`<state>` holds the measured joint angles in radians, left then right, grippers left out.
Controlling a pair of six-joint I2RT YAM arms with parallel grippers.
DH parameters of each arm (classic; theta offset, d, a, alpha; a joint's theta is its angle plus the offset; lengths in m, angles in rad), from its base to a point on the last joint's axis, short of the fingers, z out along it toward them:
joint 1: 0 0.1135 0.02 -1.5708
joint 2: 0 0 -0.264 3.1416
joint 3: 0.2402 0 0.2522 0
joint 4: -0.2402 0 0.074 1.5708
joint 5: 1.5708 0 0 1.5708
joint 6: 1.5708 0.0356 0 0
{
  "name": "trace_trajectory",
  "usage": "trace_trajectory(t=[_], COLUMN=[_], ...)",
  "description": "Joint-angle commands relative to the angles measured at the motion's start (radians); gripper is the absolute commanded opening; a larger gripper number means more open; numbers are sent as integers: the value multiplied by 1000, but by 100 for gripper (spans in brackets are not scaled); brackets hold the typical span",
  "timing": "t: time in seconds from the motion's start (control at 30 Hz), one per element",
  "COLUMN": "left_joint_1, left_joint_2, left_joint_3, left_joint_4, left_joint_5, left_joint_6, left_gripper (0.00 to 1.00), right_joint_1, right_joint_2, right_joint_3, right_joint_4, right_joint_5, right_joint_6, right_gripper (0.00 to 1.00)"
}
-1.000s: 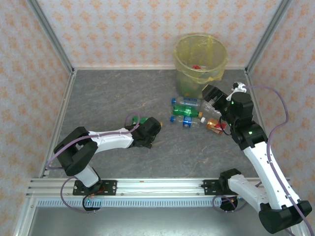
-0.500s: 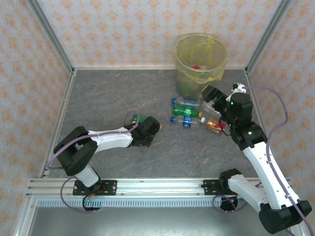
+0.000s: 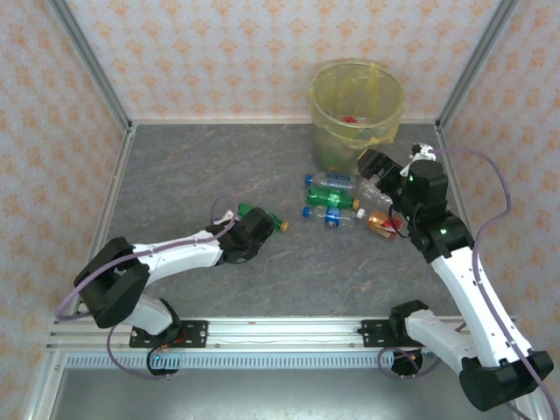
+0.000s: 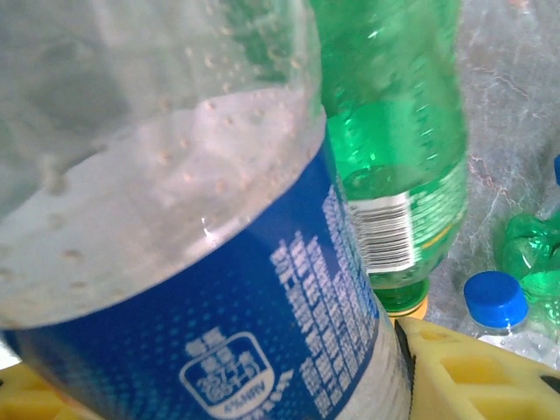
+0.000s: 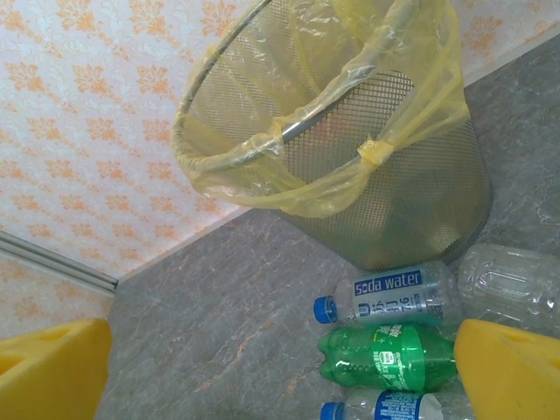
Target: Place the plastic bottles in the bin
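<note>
Left gripper (image 3: pixel 260 226) pinching a clear bottle (image 4: pixel 192 219), dimpled plastic, blue label, a yellow finger (image 4: pixel 472 372) each side. Just past its tips a green bottle (image 4: pixel 398 149), barcode label, orange cap, lying on the table (image 3: pixel 192 175): grey, marbled, matte. Walls (image 3: pixel 219 52) all round, peach paper with orange flower print, aluminium posts (image 3: pixel 87 66). Right gripper (image 3: pixel 374 168) spread wide, nothing between. Ahead of it the bin (image 5: pixel 411 201): round mesh, crinkly yellow liner. Between gripper and bin, lying flat: soda-water bottle (image 5: pixel 394 296), second green bottle (image 5: pixel 385 354), crumpled clear bottle (image 5: pixel 512 284).
</note>
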<state>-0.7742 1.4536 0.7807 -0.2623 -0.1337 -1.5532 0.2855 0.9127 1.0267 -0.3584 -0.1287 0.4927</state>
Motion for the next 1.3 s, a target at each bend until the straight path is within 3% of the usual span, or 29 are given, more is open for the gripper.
trace_trajectory(t=[0.0, 0.17, 0.37, 0.87, 1.27], left_joint_1=[-3, -33, -75, -139, -200], left_joint_2=[-34, -66, -69, -82, -95], left_joint_3=[47, 84, 161, 248, 263], left_joint_4=[-111, -115, -54, 82, 160], left_joint_5=[-110, -184, -205, -175, -161], left_joint_6=[156, 309, 569, 1007, 1182], left_gripper=[58, 54, 55, 55, 55], right_joint_1=[2, 2, 2, 5, 54], right_joint_2=[49, 91, 96, 225, 284], right_joint_3=[89, 124, 119, 239, 323], right_joint_4=[-50, -74, -24, -55, -71], right_joint_5=[3, -29, -172, -381, -443], right_joint_6=[-33, -68, -94, -85, -106], right_gripper=[100, 100, 100, 78, 68])
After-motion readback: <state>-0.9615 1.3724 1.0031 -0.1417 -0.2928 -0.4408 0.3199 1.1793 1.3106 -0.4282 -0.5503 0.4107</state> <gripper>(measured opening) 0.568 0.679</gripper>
